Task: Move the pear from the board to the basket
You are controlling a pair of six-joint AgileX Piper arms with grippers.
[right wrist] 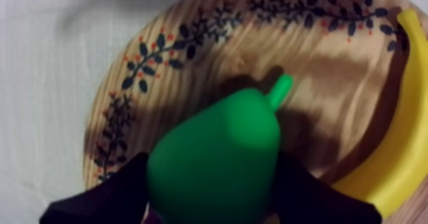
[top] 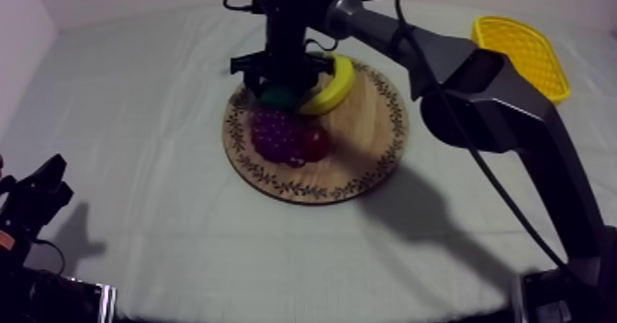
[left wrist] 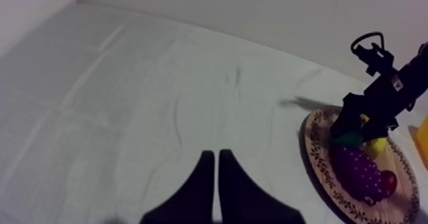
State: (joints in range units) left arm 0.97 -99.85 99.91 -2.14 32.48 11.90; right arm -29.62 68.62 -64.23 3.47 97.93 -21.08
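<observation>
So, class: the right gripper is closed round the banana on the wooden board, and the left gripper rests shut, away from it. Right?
No. The right gripper is closed round the green pear, not the banana beside it on the wooden board; the right wrist view shows this. The left gripper does rest shut, away from the board.
</observation>
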